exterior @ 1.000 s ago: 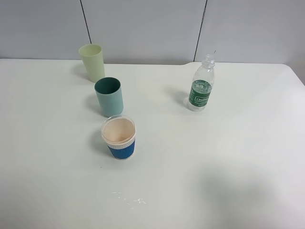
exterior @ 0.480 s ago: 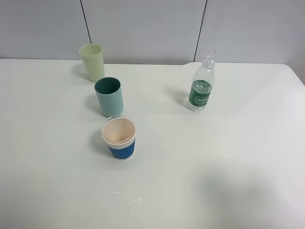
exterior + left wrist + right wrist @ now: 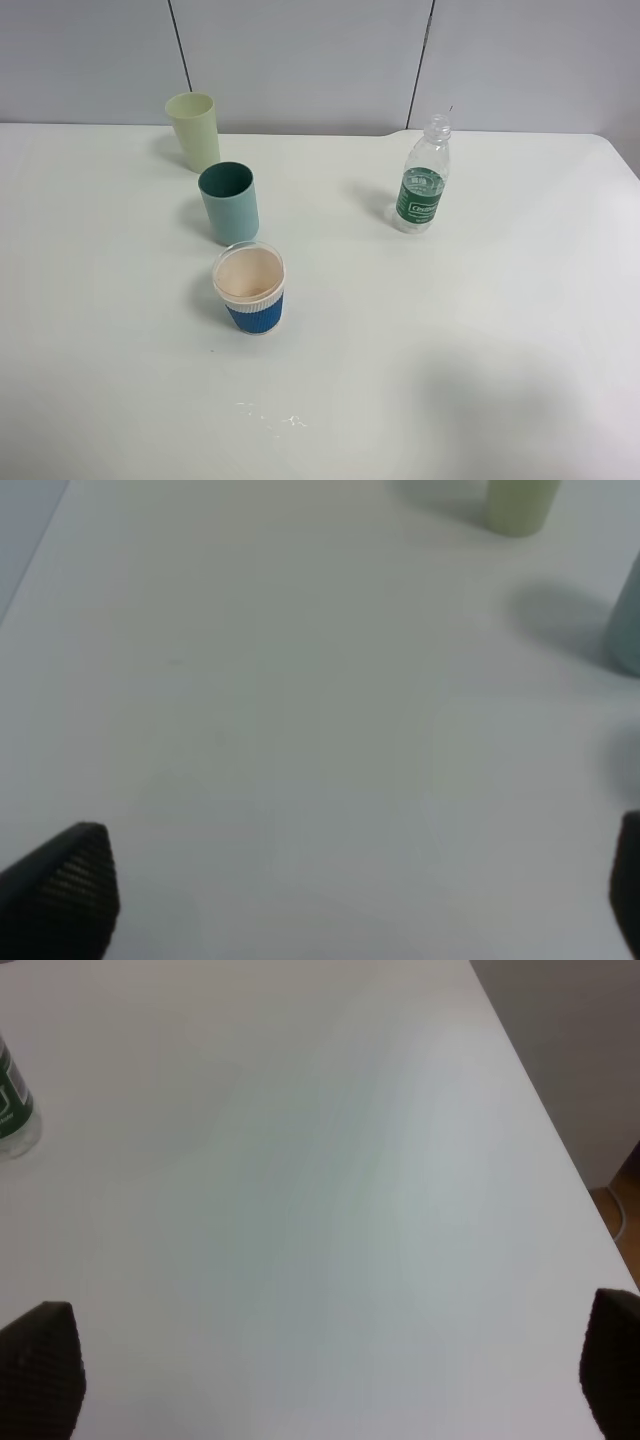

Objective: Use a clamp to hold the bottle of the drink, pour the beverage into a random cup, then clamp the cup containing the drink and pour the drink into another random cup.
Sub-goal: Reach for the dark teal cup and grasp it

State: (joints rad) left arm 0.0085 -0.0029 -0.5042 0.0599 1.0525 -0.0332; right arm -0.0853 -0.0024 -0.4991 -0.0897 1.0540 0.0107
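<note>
1. The white table (image 3: 480,330) carries everything, with grey wall panels behind its far edge.
2. My left gripper (image 3: 345,890) hangs over bare tabletop; my jaws are wide apart with nothing between them, and only the ribbed black fingertips (image 3: 62,890) show at the frame edges.
3. My right gripper (image 3: 325,1365) is likewise spread wide over bare table near the right-hand edge, holding nothing.
4. The clear plastic bottle (image 3: 423,190) with a green label stands upright on the far right part of the table, well apart from the cups. My right wrist view catches only its edge (image 3: 12,1110).
5. The teal cup (image 3: 229,203) stands upright on the left, in the middle of the row of three.
6. The pale yellow-green cup (image 3: 194,131) stands upright behind it, nearest the wall.
7. The paper cup with a blue sleeve (image 3: 250,288) is the nearest of the row, just in front of the teal one.
8. A few small white specks (image 3: 270,416) lie on the table in front of that cup.
</note>
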